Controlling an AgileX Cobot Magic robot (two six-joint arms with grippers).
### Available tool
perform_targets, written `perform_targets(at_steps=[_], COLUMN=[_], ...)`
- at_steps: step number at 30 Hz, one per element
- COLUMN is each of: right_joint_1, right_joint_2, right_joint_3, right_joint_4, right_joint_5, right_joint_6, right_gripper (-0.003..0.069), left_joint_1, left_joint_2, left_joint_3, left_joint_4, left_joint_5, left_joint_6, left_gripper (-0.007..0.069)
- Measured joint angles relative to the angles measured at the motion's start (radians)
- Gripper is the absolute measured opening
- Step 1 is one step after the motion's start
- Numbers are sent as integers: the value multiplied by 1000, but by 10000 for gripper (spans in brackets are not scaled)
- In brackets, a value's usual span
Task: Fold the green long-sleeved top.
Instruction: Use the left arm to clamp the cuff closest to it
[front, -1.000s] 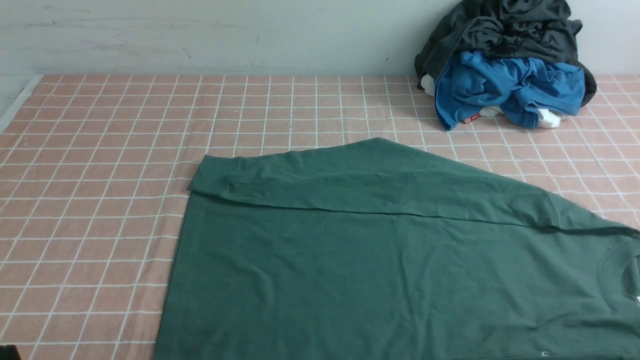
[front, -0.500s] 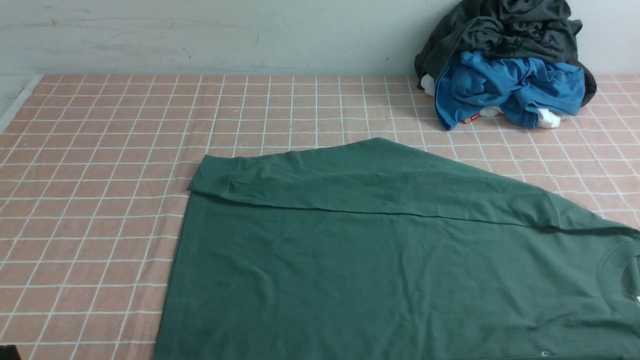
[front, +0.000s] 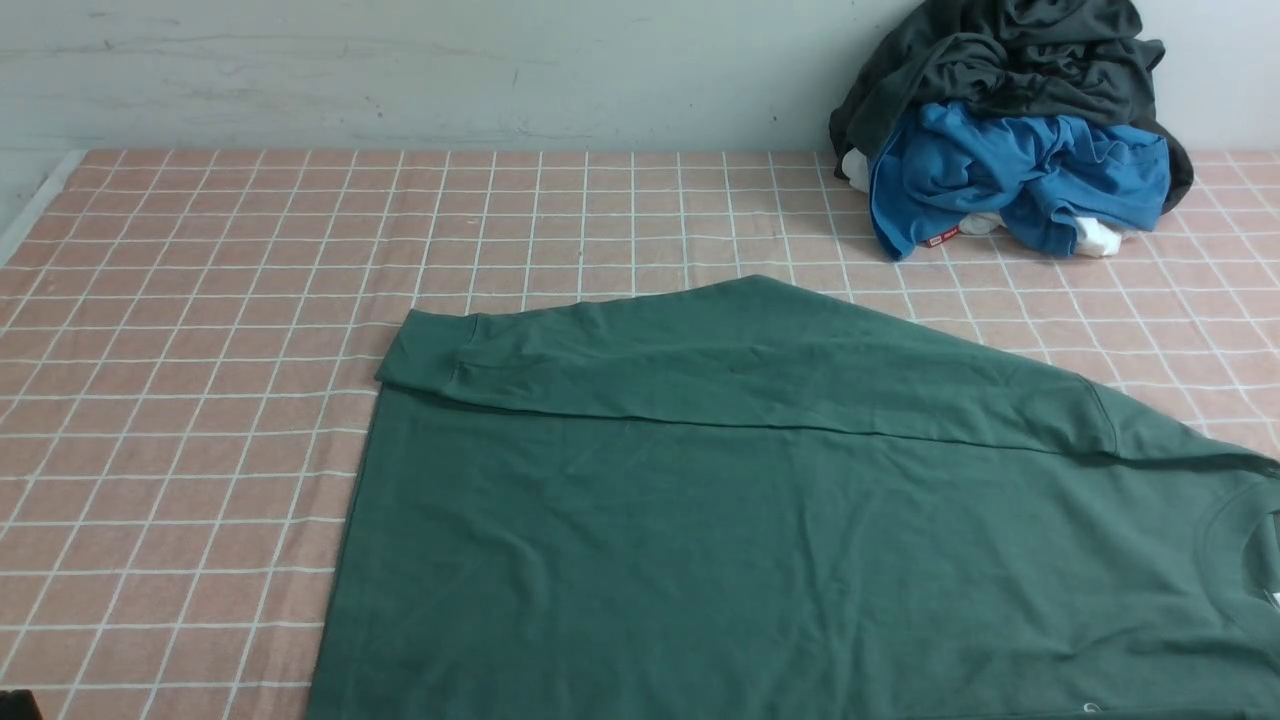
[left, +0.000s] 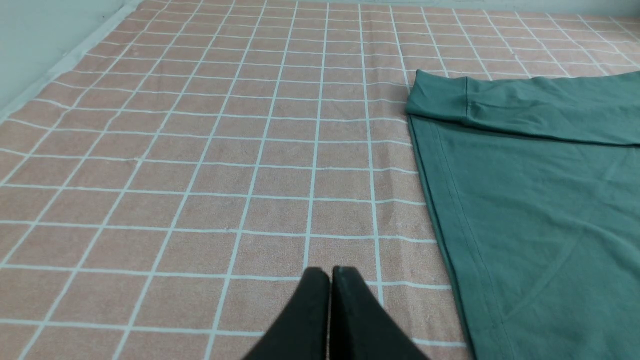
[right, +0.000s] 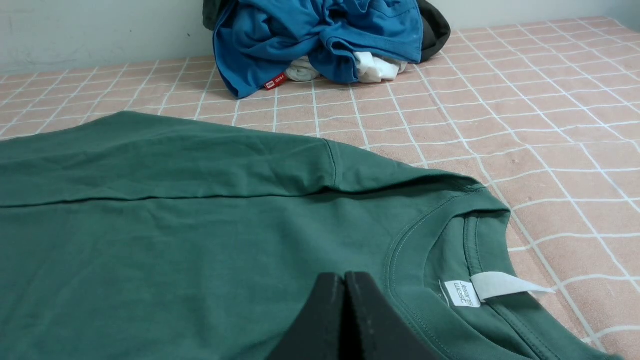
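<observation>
Green long-sleeved top (front: 760, 520) spread on the checked tablecloth (front: 200, 400): left gripper (left: 330, 272), closed and empty, just beside its hem (left: 450, 210); right gripper (right: 345, 277), likewise closed, over its chest near the collar (right: 400, 245).

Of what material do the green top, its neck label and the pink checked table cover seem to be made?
Green top: soft matte knit, probably cotton jersey; soft creases, stitched hem, ribbed collar.
Neck label: thin, smooth white tape, woven or printed; which one is unclear.
Table cover: matte cloth, seemingly towel-like; fuzzy surface with white grid lines.
</observation>
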Motion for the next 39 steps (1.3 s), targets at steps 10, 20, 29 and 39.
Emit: perform_targets(at_steps=[10,20,29,39], right_joint_1=[0,0,0,0], right_joint_2=[0,0,0,0], right_joint_3=[0,1,1,2], right_joint_4=[10,28,30,32], right_joint_5=[-1,-8,-10,-10], right_joint_6=[0,0,0,0], right_gripper=[-14,-14,-14,-14], left_joint_1=[0,0,0,0], left_joint_2=[0,0,0,0], left_joint_3=[0,0,0,0], left_joint_4=[0,0,0,0], left_joint_5=[0,0,0,-1], left_joint_6=[0,0,0,-1], left_gripper=[-3,-3,-3,-3])
